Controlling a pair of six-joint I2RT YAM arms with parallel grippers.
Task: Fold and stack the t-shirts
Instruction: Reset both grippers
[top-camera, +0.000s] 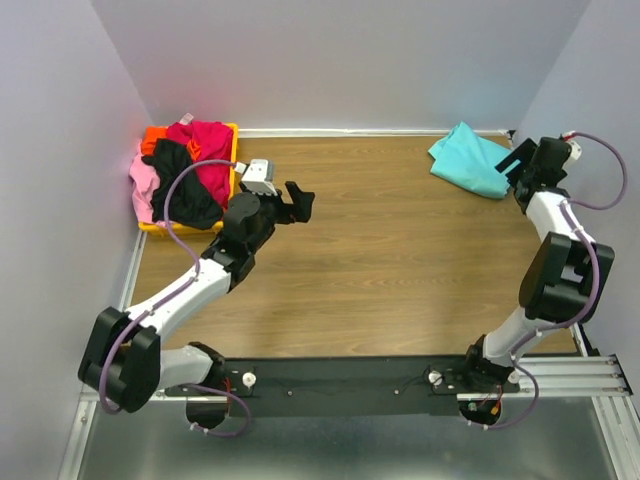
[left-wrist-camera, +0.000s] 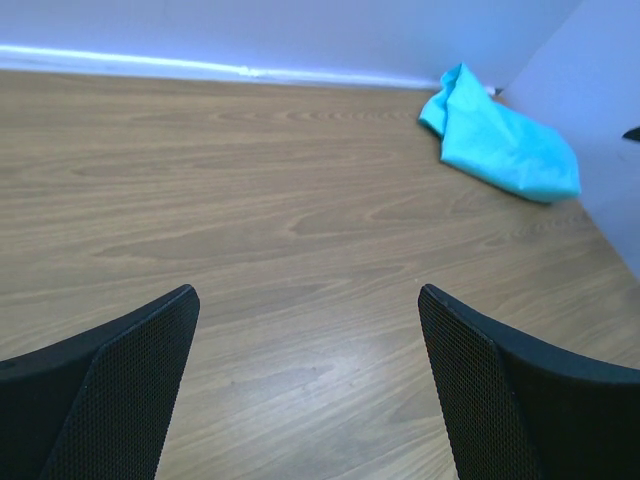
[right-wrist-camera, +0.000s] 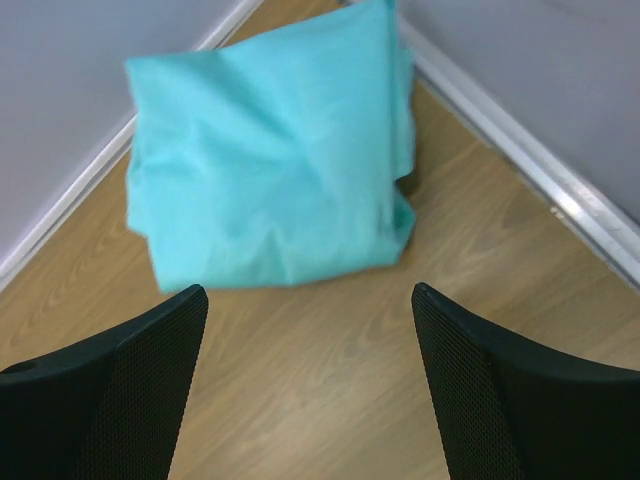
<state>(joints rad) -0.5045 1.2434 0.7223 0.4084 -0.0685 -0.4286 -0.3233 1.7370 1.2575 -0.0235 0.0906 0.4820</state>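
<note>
Right gripper (right-wrist-camera: 308, 300) gapes empty near turquoise t-shirt (right-wrist-camera: 270, 160).

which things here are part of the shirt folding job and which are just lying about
Job: turquoise t-shirt, magenta-red t-shirt, black t-shirt, pink t-shirt, orange t-shirt.
Just there: yellow-orange bin, wooden table.

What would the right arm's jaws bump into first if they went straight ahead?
Most likely the turquoise t-shirt. It lies folded on the table right in front of the right arm's open jaws, with the corner wall behind it. How far ahead it lies is hard to judge.
</note>
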